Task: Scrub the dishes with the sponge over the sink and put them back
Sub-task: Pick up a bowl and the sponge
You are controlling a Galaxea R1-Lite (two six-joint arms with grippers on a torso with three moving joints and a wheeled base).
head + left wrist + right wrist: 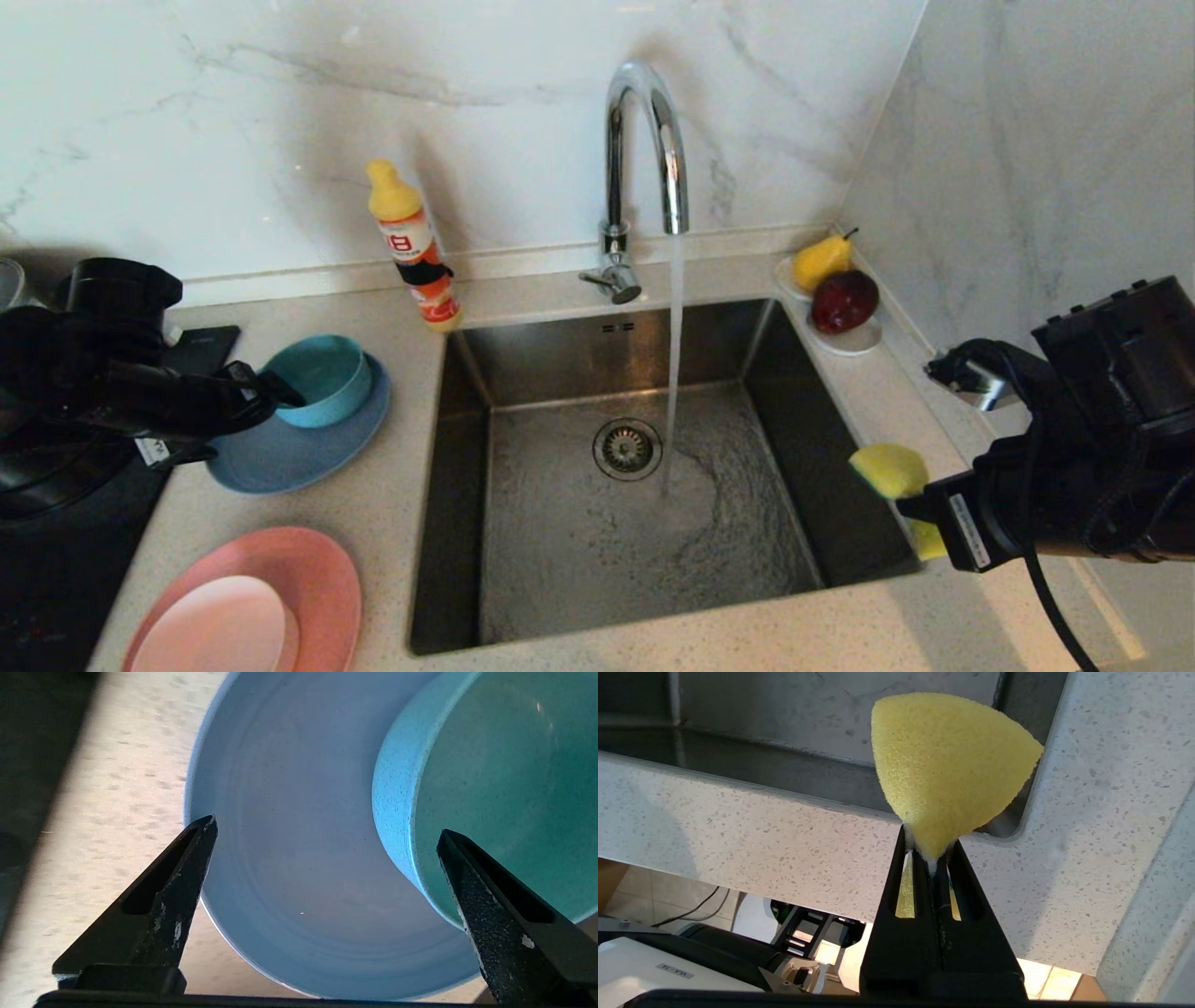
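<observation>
Left gripper [327, 833] was the one I had at work: its two black fingers [180, 877] stood spread wide, holding nothing, at the near rim of the teal bowl [322, 378]. One fingertip sat over the bowl's inside and the other over the edge of the grey-blue plate [280, 453]; I could not tell whether either touched. That bowl rested on the plate, on the speckled counter [392, 532] left of the sink [523, 551].

My right gripper [931, 856] was clamped tight on the yellow sponge [945, 765], which bulged out folded above the fingertips, over the sink's right front corner.

Water ran from the chrome tap [644, 140] in a thin stream, landing just right of the round drain strainer [626, 448]. Nearer me on the left counter, the small pale pink dish [219, 625] sat on the large salmon-pink plate [322, 579]. Behind the sink's left corner stood a yellow-capped bottle [411, 243]. At the back right corner, a small white dish [854, 341] held a pear [820, 261] and a dark red fruit [845, 299].
</observation>
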